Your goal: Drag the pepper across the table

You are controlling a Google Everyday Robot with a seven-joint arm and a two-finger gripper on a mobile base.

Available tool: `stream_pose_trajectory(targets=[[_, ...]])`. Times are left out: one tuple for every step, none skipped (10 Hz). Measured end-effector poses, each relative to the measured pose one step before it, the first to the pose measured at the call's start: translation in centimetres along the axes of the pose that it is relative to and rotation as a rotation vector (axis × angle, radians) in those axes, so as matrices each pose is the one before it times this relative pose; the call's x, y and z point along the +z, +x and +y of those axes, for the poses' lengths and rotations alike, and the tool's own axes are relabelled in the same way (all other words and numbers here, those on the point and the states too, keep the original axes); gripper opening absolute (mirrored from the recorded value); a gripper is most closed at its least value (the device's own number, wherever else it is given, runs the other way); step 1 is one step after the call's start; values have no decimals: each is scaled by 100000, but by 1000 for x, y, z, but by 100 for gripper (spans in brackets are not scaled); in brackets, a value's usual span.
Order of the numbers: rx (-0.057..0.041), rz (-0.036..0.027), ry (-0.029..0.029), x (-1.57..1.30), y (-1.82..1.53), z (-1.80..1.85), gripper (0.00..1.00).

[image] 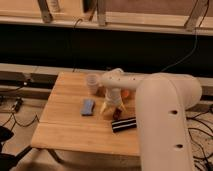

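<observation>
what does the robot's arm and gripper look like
The arm is white, made of thick rounded segments with a few small dark dots on the near one. The gripper, down over the table beside the blue block, is yellowish-cream. No cables show on it.

**Off-white arm, cream-yellow gripper**

The arm (pixel 165 115) is smooth, rounded and off-white, with small dark dots down its thick segment. Its slimmer link just above the gripper (pixel 112 108) carries more dots. The gripper, low over the table (pixel 65 125), looks yellowish-cream.
</observation>
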Motion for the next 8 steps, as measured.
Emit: stream_pose_trajectory(targets=[[1347,-8,-517,184,-171,-498,80],[1142,141,-176,222,-59,-536,79],[894,23,198,188,-48,-555,72],[390,-318,400,86,-55,-366,64],[274,-336,502,133,-14,-271,54],[254,-285,451,148,49,-240,42],[215,-127,169,81,51,-110,35],[503,-492,186,-49,42,-207,22]])
